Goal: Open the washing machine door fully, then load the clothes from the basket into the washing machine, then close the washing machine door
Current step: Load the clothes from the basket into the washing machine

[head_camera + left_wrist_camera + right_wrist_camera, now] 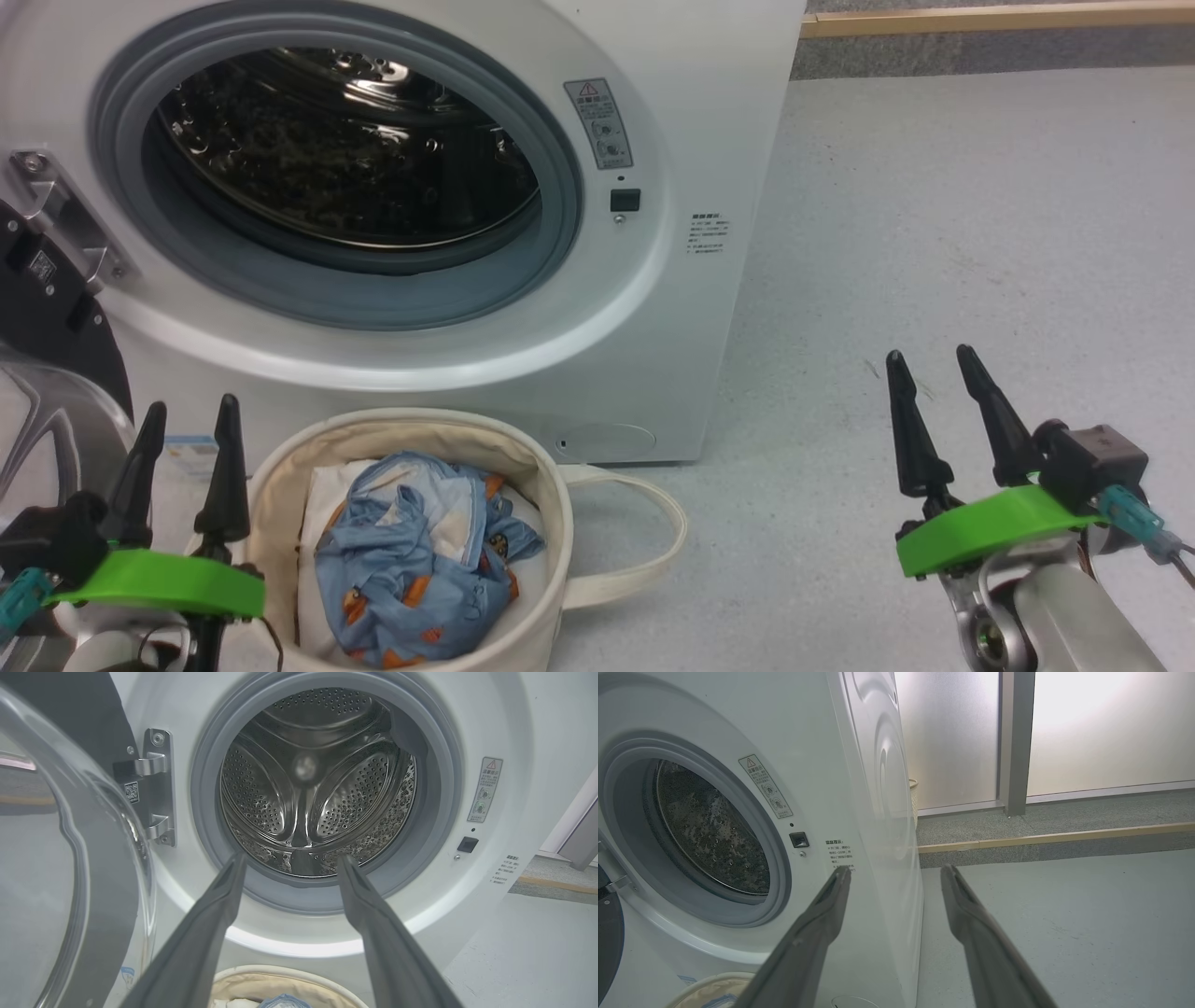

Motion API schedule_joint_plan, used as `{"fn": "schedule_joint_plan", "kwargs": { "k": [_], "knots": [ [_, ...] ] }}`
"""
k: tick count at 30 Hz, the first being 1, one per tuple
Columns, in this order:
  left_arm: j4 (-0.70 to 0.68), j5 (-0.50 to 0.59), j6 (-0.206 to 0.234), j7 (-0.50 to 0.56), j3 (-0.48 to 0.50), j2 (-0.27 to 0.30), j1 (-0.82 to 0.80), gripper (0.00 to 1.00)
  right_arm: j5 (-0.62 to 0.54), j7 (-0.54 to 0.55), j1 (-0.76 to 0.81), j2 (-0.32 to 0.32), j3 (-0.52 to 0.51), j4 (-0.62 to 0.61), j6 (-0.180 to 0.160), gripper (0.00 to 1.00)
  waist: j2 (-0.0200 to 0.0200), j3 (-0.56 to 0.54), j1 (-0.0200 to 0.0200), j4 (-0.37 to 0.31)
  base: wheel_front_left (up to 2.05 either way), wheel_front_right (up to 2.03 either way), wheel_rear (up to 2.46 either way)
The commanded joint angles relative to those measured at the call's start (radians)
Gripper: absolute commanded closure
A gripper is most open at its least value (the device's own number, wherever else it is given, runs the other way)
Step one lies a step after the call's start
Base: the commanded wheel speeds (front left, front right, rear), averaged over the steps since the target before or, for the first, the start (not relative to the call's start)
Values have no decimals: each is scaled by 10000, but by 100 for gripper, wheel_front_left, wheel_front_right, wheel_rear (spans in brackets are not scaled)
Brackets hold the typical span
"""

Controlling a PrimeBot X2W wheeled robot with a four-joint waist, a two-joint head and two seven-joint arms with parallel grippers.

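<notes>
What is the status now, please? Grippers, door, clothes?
Left gripper and right gripper open, empty. Washing machine door swung open, drum empty. Clothes in the basket. Nothing blocking.

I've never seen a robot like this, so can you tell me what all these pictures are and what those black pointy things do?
The robot has three cameras. One sits on its head and looks down; one sits on each wrist and looks along the fingers. The black pointy things are its fingers: two make one end effector, a hand for pinching. The left end effector and right end effector are both open and hold nothing. In front is a washer with its door swung open to the left and a shiny drum inside. On the floor stands a basket with blue and orange clothes waiting to go in.
</notes>
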Motion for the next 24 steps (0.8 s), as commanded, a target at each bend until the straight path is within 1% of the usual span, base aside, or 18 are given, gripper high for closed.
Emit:
{"fn": "schedule_joint_plan", "kwargs": {
  "k": [1, 14, 24],
  "knots": [
    [-302, 73, 30, -118, 392, 265, -445, 0, -111, -124, -249, -7, 131, -330, 4, 0, 0, 6, -4, 0, 33, -33, 0],
    [-247, 82, -13, -118, 405, 231, -599, 0, -86, -124, -337, 57, 250, -286, 4, 0, 0, 106, -4, 0, 2, -2, 0],
    [-63, -24, -31, -118, 471, 88, -783, 0, -36, -124, -431, 97, 368, -256, 4, 0, 0, 220, -4, 20, 0, 0, 0]
  ]
}}
